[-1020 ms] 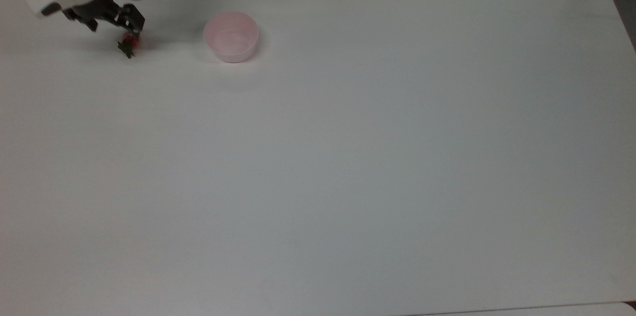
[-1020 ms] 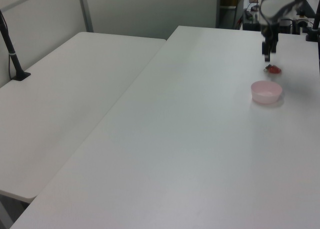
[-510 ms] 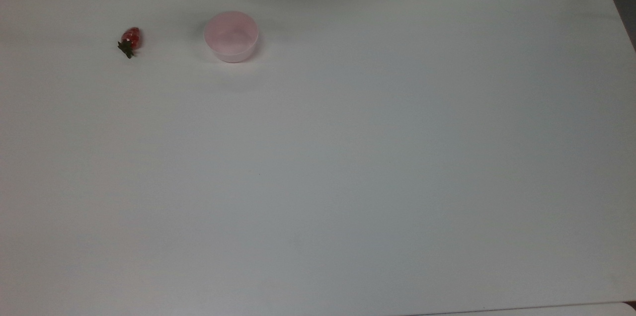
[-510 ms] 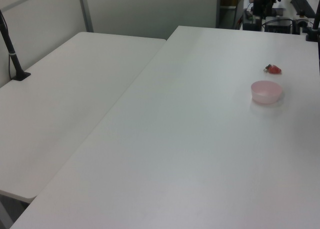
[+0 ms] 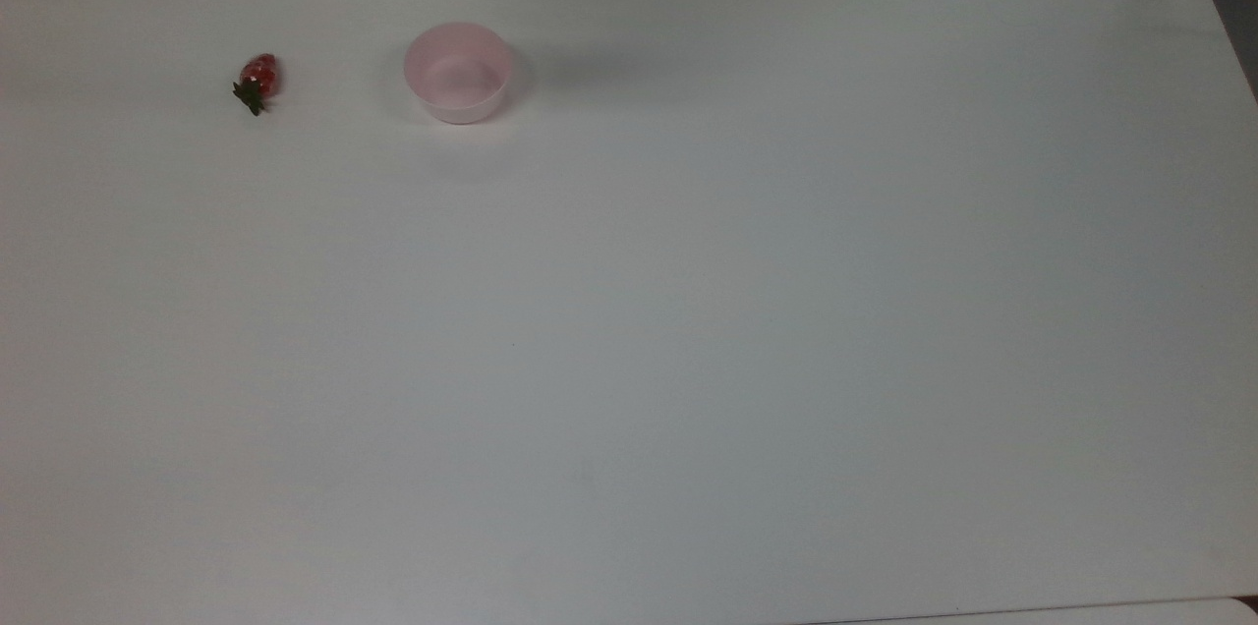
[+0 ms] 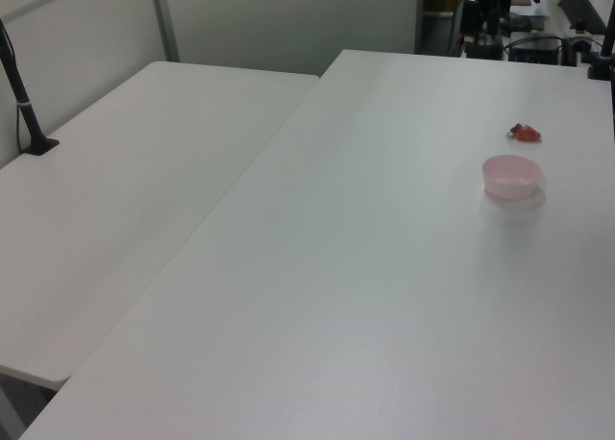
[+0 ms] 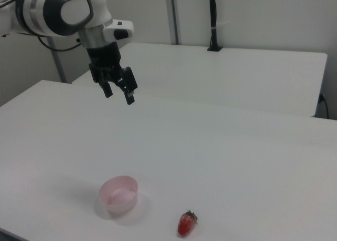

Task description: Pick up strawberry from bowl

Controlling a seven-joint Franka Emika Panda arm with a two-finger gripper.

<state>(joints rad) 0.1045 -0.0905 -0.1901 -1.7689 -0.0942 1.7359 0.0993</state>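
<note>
While hand [image 7: 119, 92] hangs open aloft, strawberry [image 5: 258, 81] lies beside bowl [image 5: 457, 73].

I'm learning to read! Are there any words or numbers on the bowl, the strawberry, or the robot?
No words or numbers can be read anywhere: none on the bowl, the strawberry, the end effector or the table.

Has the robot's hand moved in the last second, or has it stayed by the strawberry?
Yes. The hand has left the strawberry and now hangs open beyond the bowl, near the table's far edge in the top view.
</note>
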